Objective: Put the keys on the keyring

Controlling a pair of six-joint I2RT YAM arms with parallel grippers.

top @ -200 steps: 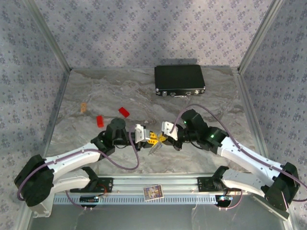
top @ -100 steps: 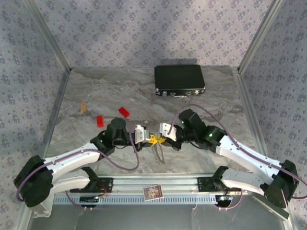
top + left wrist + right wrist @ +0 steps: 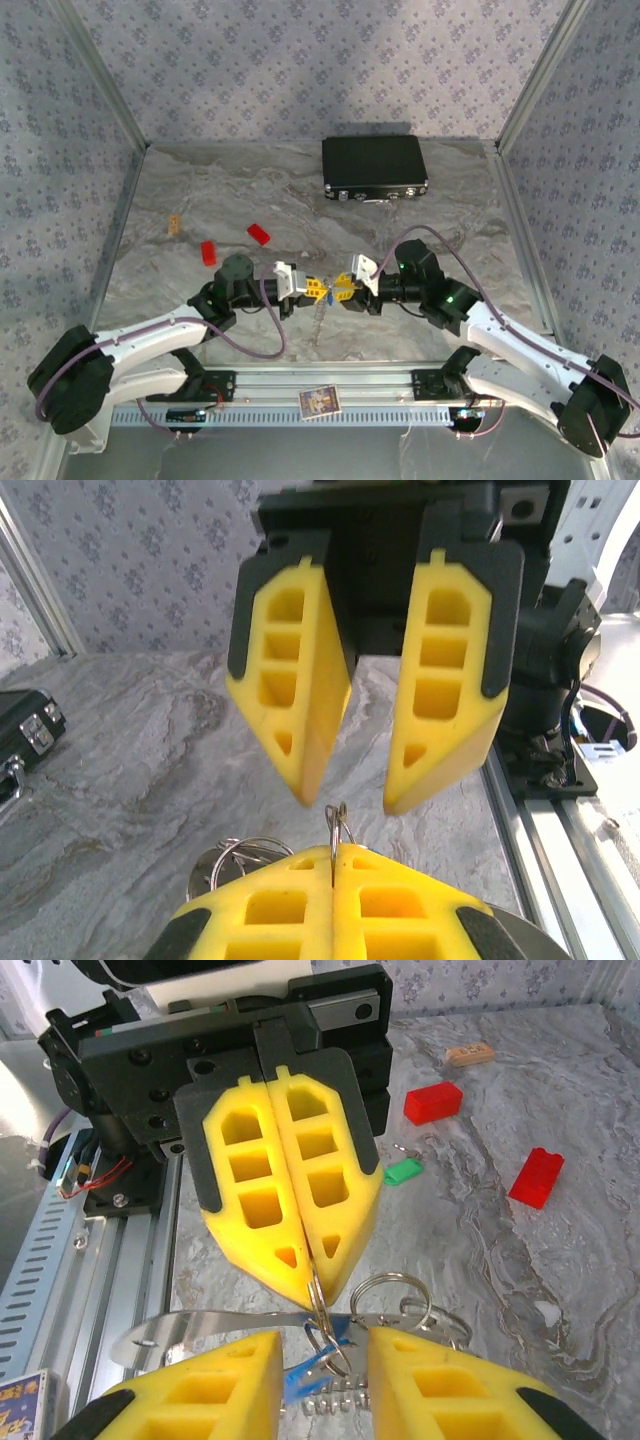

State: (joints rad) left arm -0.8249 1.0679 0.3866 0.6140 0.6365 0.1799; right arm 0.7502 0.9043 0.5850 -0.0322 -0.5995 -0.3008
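The keyring is thin, stiff wire, light and slippery, and likely to twist if pinched off-centre; the keys look easiest to take by their plastic heads. The left gripper has its jaws pressed together on a loop of that wire, right at the tips. The right gripper meets it tip to tip, jaws partly apart, with the blue key dangling between them, apparently unclamped. The green key lies beyond the left jaws.

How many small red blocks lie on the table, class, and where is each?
2. The left red block lies on the table behind the left arm; the right red block lies beside it, slightly farther back. The arms could hide another.
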